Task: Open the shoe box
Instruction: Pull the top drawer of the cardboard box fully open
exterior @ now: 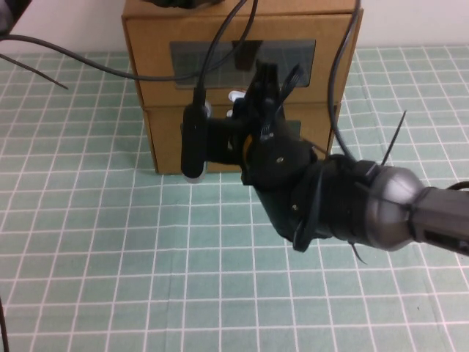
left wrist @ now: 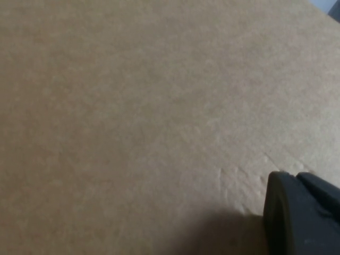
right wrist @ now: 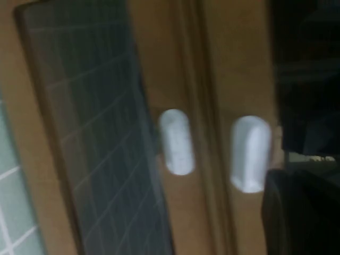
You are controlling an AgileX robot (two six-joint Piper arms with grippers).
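— So, where does the job stand?

— Nothing is open yet, as far as you can see. On the green grid mat (exterior: pixel 110 242) the shoe box (exterior: pixel 154 51) stands at twelve o'clock. It is two cardboard tiers stacked, and I judge both fronts flush and shut. Your right arm (exterior: pixel 381 205) comes in from four o'clock. The right gripper (exterior: pixel 264 73) is up at the box front, near centre, closed, with nothing visibly pinched.

— And the left?

— The left gripper (left wrist: pixel 300 212) sits close against plain cardboard. I cannot tell whether it is open or closed, nor which face it is on.

— What's left, then?

— All of it, by my reading. The white tabs (right wrist: pixel 177 142), one above the other on the two fronts just beside your right gripper, look like the pulls. You have yet to take one and draw the front out.
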